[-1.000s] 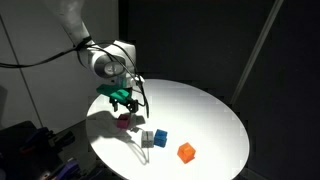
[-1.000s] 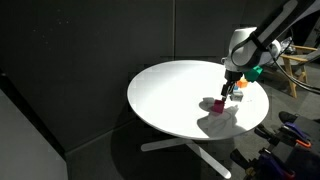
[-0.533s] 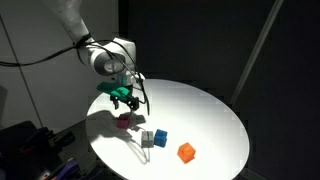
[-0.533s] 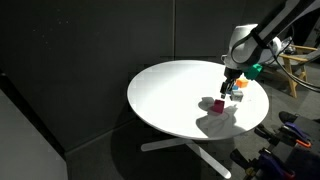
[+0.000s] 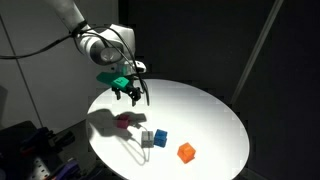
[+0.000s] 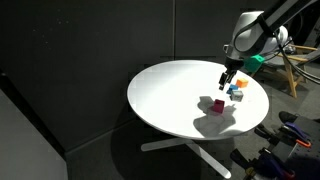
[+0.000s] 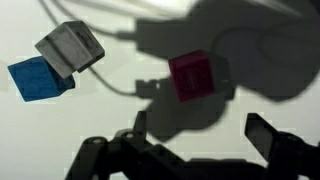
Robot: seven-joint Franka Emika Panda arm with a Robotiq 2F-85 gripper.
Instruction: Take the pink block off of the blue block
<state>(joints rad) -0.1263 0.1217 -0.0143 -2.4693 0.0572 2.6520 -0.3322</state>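
Observation:
The pink block (image 5: 124, 121) lies alone on the white round table (image 5: 200, 110), apart from the blue block (image 5: 160, 138). It also shows in the other exterior view (image 6: 217, 104) and in the wrist view (image 7: 192, 76). The blue block (image 7: 40, 78) sits beside a grey block (image 7: 70, 46), touching it. My gripper (image 5: 131, 92) hangs open and empty above the table, higher than the pink block. In the wrist view its two dark fingers (image 7: 200, 135) stand apart with nothing between them.
An orange block (image 5: 186, 152) lies near the table's front edge, right of the blue one. The thin shadow of a cable (image 7: 110, 75) runs across the table near the grey block. The surroundings are dark, with equipment at the frame edges.
My gripper has risen straight up away from the pink block, which stays on the table. The blocks have not moved.

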